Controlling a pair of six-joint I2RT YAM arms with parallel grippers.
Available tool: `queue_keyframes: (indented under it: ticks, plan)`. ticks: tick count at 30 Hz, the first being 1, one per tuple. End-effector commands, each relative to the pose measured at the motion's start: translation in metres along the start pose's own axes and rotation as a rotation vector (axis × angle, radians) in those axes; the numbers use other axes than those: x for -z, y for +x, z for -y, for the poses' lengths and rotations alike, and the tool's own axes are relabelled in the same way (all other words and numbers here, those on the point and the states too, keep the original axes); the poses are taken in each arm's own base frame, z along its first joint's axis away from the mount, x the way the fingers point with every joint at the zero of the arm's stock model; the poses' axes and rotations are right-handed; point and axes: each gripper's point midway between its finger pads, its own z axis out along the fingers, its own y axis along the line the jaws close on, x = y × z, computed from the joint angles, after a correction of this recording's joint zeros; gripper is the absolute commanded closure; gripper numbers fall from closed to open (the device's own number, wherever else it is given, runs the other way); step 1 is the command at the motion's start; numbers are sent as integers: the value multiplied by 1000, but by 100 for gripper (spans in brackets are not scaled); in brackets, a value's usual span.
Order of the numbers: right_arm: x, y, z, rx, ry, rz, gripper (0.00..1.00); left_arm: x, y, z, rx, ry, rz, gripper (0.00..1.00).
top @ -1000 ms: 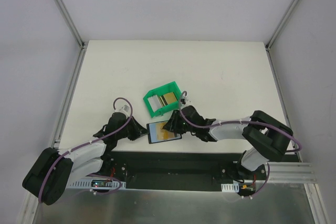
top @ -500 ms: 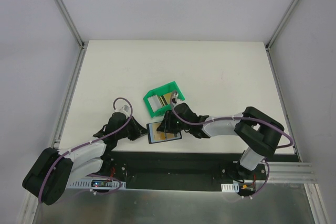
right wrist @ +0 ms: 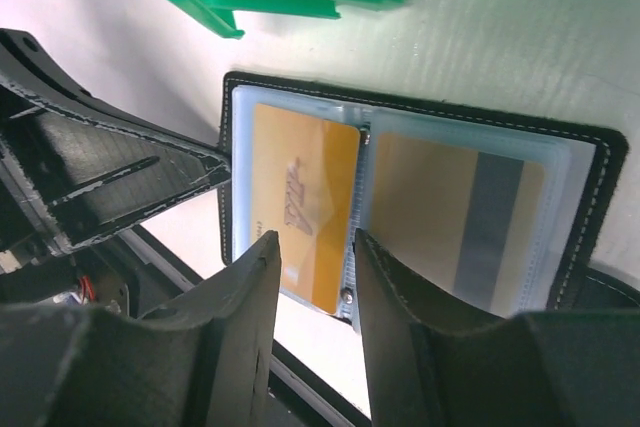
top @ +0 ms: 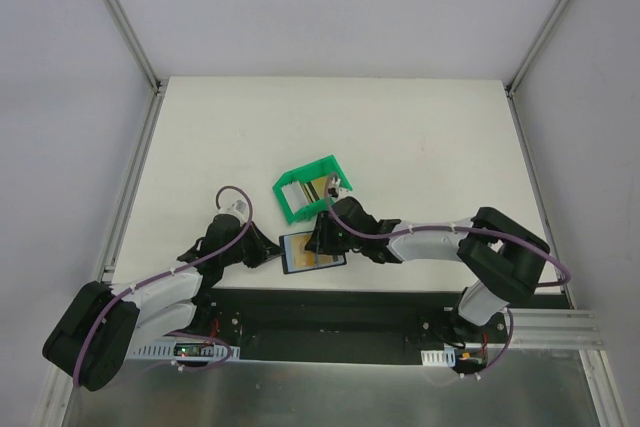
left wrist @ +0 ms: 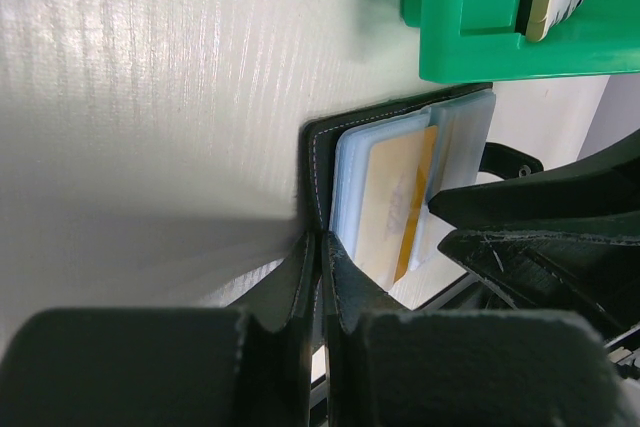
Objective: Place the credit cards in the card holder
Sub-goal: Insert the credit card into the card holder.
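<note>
Black card holder point(right wrist: 603, 177), holding gold cards point(right wrist: 305, 202), is pinched by closed left claw point(left wrist: 320, 252); right claw point(right wrist: 318, 247) hovers half-open.

A green plastic open-fronted bin point(top: 306, 190) sits near the middle of the white worktop point(top: 420, 137), its opening turned to the near left. Aluminium rails point(top: 128, 202) run along the worktop's left and right edges, with grey walls beyond.

Lab cell: white panels point(top: 340, 7), aluminium framing point(top: 120, 17)
</note>
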Motion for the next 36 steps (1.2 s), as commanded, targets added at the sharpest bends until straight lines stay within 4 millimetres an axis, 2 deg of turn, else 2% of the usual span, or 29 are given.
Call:
queue_keyframes:
  ticks: [1, 4, 11, 16, 22, 30, 36]
  plan:
    - [4, -8, 3, 28, 46, 31, 61, 2, 4, -6, -7, -11, -16, 100]
    - [0, -6, 2, 25, 48, 16, 61, 2, 4, -6, -6, -13, -17, 100]
    - [-6, -2, -27, 59, -53, -48, 61, 1, 2, -4, -8, -8, -13, 100]
    - [-10, 1, -36, 73, -82, -72, 63, 1, 2, -2, -13, -2, -15, 100]
    - [-5, -1, -36, 82, -81, -52, 64, 1, 3, -3, -12, -3, -15, 100]
    - [10, -14, -30, 111, -46, 20, 62, 2, 2, -2, -15, 1, -15, 100]
    - [16, -14, -26, 136, -12, 17, 62, 2, 1, 2, -17, 12, -12, 100]
